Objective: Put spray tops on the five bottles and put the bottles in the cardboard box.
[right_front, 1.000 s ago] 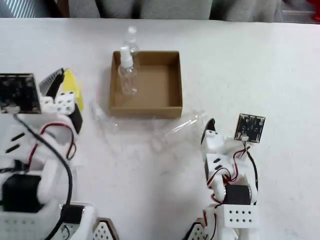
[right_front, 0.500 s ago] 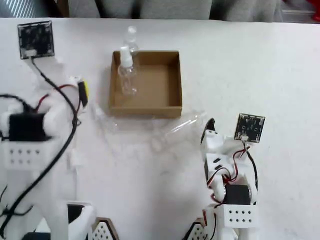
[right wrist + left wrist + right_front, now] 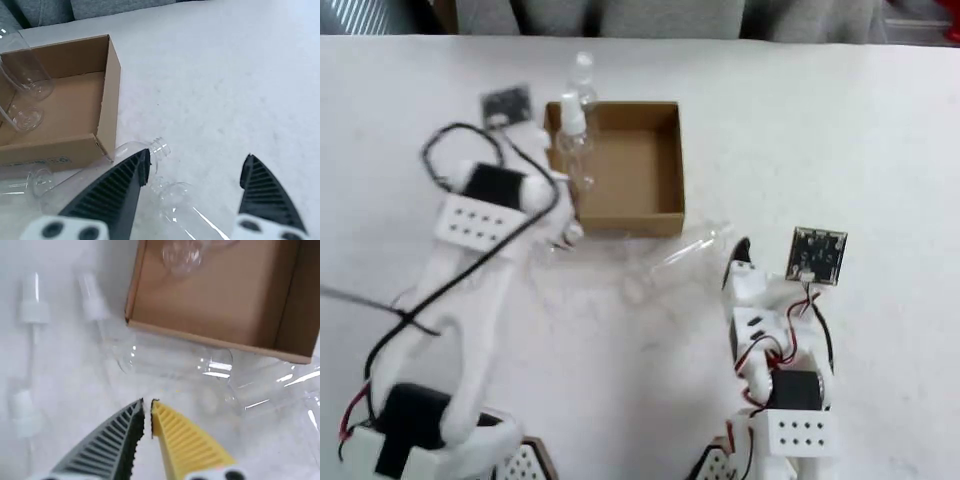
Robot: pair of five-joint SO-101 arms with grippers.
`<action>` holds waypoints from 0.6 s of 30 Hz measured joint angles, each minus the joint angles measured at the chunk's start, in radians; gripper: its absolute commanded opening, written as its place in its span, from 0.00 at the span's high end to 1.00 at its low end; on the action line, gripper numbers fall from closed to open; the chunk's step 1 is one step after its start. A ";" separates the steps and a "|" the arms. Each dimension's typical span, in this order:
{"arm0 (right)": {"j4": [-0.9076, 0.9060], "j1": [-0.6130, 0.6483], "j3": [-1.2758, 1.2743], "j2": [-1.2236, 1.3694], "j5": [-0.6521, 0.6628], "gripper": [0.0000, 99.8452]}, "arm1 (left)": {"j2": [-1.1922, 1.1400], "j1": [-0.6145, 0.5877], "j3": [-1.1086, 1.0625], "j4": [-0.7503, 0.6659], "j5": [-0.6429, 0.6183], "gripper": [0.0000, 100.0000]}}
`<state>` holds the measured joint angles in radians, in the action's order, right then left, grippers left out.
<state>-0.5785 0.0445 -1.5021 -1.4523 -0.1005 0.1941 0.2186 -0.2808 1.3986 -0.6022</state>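
Note:
The cardboard box [image 3: 630, 170] sits mid-table, with one capped clear bottle [image 3: 572, 140] leaning inside its left wall. A second capped bottle [image 3: 582, 72] stands in the box's back left corner. Uncapped clear bottles [image 3: 685, 248] lie along the box's front wall. In the left wrist view my left gripper [image 3: 147, 404] is shut and empty, just short of a lying bottle [image 3: 170, 362] at the box's front left corner [image 3: 131, 320]. Loose spray tops [image 3: 32, 305] lie beside that corner. My right gripper [image 3: 197, 170] is open over a bottle neck [image 3: 157, 147] near the box's front right corner.
The left arm [image 3: 470, 250] stretches across the table's left half toward the box. The right arm's base [image 3: 790, 400] stands at the front right. Bare white table [image 3: 840, 130] lies right of the box and behind it.
The left arm has swung from the table's left side over to the box's front left corner. The right arm and the bottles have not moved.

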 measured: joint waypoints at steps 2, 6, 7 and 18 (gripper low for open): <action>0.000 0.002 0.000 0.000 0.006 0.73 | -0.026 0.052 -0.058 -0.075 -0.014 0.95; 0.000 0.000 0.000 0.000 0.008 0.73 | -0.028 0.109 -0.184 -0.281 -0.025 0.98; 0.000 0.002 0.000 0.000 0.008 0.73 | -0.028 0.118 -0.212 -0.328 -0.025 0.98; 0.000 0.000 0.000 0.000 0.008 0.73 | -0.034 0.175 -0.433 -0.756 -0.026 0.98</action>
<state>-0.5785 0.0445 -1.5021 -1.4523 -0.0928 0.1603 0.3936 -0.7135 0.6421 -0.6283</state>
